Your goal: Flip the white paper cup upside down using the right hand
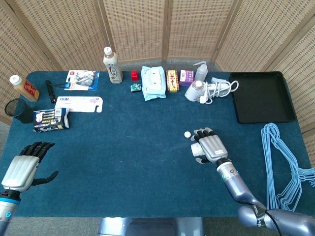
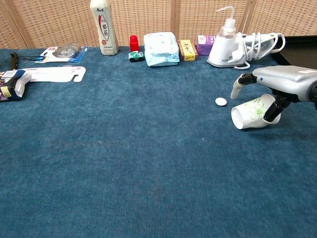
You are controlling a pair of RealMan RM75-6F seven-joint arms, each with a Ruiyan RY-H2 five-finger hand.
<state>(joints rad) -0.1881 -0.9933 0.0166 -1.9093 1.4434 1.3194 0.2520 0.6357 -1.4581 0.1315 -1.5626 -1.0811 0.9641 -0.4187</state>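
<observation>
The white paper cup (image 2: 251, 112) with a green print lies on its side on the blue table (image 2: 124, 163), its mouth facing right. My right hand (image 2: 280, 82) hovers palm down right over it, fingers stretched out above the cup and the thumb against its near side. From the head view the right hand (image 1: 210, 146) covers most of the cup (image 1: 198, 150); only its base end shows. I cannot see a closed grip on it. My left hand (image 1: 22, 167) hangs open at the table's near left corner, holding nothing.
A small white disc (image 2: 221, 101) lies just left of the cup. A black tray (image 1: 261, 96) sits at the back right and blue hangers (image 1: 285, 162) at the right edge. Bottles, a wipes pack (image 1: 153, 81) and a corded white appliance (image 1: 199, 91) line the far edge.
</observation>
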